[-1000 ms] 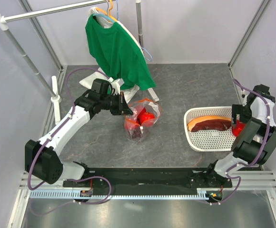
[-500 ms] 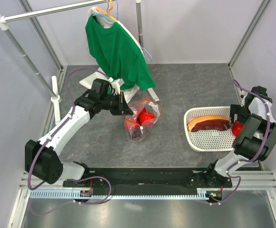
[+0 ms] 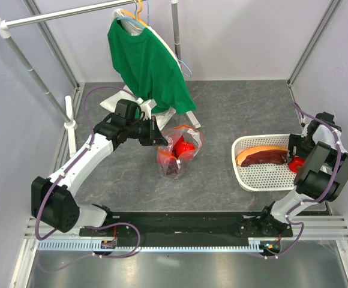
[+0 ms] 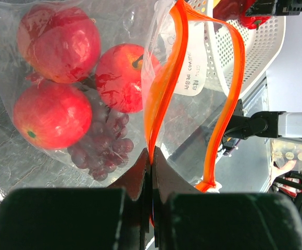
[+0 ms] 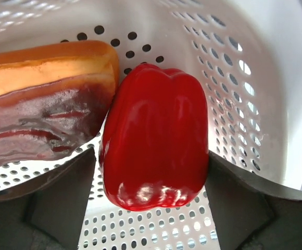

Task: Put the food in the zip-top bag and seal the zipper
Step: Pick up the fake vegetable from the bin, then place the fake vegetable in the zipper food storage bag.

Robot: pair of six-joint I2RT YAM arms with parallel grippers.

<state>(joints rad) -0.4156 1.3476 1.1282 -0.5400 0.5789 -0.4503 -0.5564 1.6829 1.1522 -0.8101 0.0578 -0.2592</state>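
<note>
- I see the clear, see-through plastic zip-top bag (image 3: 178, 150) lying on the grey bench (image 3: 240, 114), left of centre, with its mouth gaping.
- Inside it I can count three glossy red round apples (image 4: 57, 36) bunched together. A dark purple grape bunch (image 4: 101, 146) is tucked against them.
- The thin orange-red zipper strip (image 4: 166, 78) is unsealed and its two halves bow apart. My left pincer (image 4: 152, 156) is clamped on one half.
- The glossy red bell pepper (image 5: 156, 135) lies on its side in the white perforated basket (image 5: 255, 78). It is well apart from the bag and rests against a tan-and-maroon slab (image 5: 41, 104).
</note>
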